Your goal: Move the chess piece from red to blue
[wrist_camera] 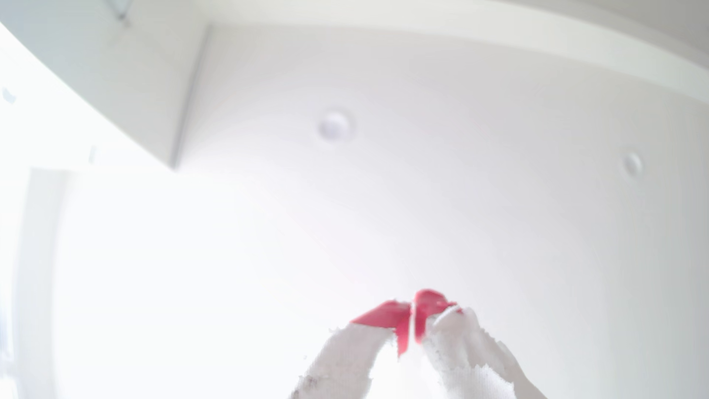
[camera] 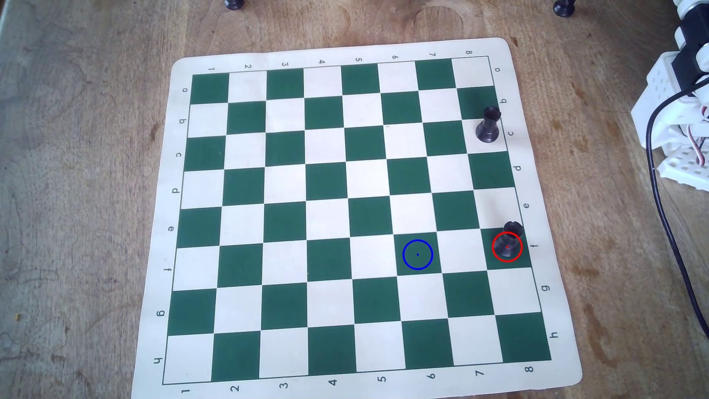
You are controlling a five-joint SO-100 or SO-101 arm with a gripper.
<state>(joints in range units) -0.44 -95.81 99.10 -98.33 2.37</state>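
gripper (wrist_camera: 412,309) tips are meeting, holding nothing; we are pre-reach, needing descent onto rook (camera: 508,243) in red (camera: 493,241), then blue (camera: 405,247).

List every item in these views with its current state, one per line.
chess piece: upright, base inside the red circle, untouched.
red circle: around that piece's base, on a green square.
blue circle: nothing in it, on a green square.
second black rook: upright on the board's right edge column, apart from both circles.
gripper: red tips together, shut, holding nothing, pointing at the ceiling.
arm: off the board, at the overhead view's right edge.
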